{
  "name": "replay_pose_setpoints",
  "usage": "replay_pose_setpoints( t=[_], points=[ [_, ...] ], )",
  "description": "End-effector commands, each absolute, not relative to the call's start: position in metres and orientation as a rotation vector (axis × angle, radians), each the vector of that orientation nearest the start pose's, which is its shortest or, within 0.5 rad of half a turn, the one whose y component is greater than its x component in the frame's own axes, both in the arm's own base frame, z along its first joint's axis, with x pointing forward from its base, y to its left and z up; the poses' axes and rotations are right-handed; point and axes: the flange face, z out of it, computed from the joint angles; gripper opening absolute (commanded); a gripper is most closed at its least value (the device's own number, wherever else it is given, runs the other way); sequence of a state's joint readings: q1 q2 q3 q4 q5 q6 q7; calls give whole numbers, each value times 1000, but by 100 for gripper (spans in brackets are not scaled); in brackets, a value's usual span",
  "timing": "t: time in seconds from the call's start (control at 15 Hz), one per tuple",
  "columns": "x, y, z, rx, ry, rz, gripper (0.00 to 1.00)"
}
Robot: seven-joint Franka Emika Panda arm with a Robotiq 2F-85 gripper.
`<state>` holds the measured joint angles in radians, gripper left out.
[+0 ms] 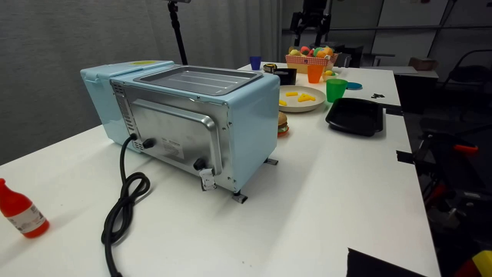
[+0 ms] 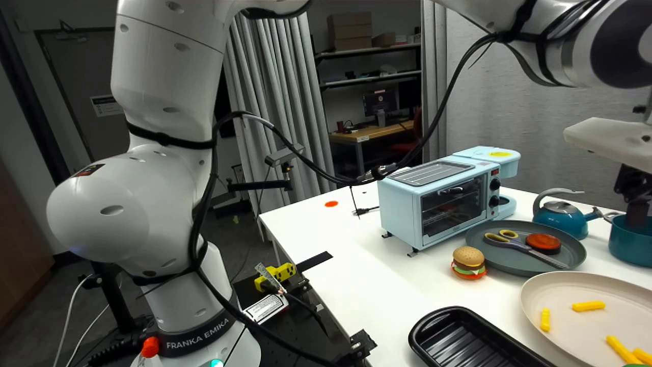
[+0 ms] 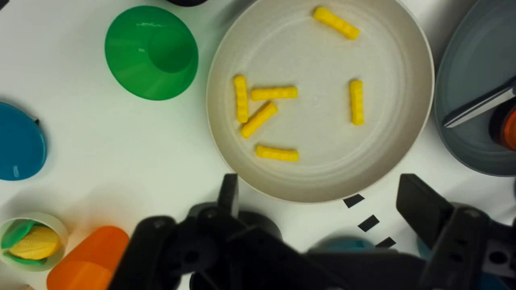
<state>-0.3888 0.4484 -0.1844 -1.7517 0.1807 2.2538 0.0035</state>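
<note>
Grey curtains [image 2: 514,122] hung behind the white desk [image 2: 351,239], dim and plain. Above the desk was the gripper [image 3: 318,179], its fingers wide apart with nothing between them. Seen from the wrist, a beige plate [image 3: 387,145] lay at twelve o'clock from it, the near rim showing between the fingertips; how far below could not be told. Inside that plate were six yellow sticks [image 3: 277,153]. Closest to the gripper was the lone one toward the near rim. Its long axis ran nearly from nine to three, the same line the fingers were spread along, so it lay lengthwise to the gap, not across it. Three more lay close together toward eleven, each turned differently; a fifth pointed twelve to six at one o'clock, and the sixth slanted near the far rim at twelve.

Counted around the gripper in that view: one green cup [image 3: 153,52] at ten, one blue disc [image 3: 20,141] at nine, one orange cup [image 3: 92,257] at eight, just beside it one small pale cup [image 3: 54,223] holding one corn-like toy [image 3: 36,242], and at two one grey plate [image 3: 455,84] bearing one pair of scissors [image 3: 479,104] and one red disc [image 2: 543,242]. An exterior view also showed one toy burger [image 2: 468,262], one blue kettle [image 2: 560,220], one blue pot [image 2: 631,243], one black tray [image 2: 468,339] and one pale blue oven [image 2: 402,214], the oven at eleven o'clock from the burger. In an exterior view, one red bottle [image 1: 23,211] was at eight o'clock from that oven.
</note>
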Motion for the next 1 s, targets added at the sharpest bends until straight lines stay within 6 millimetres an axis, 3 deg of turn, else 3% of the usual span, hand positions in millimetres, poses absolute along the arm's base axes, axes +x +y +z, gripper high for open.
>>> replay_pose_setpoints(
  t=[0.0, 0.07, 0.27, 0.93],
  points=[
    [564, -338, 350, -2901, 926, -198, 100],
    [569, -344, 337, -2921, 976, -154, 100],
    [570, -342, 346, -2921, 955, -178, 100],
    [569, -341, 345, -2920, 954, -173, 100]
  ],
)
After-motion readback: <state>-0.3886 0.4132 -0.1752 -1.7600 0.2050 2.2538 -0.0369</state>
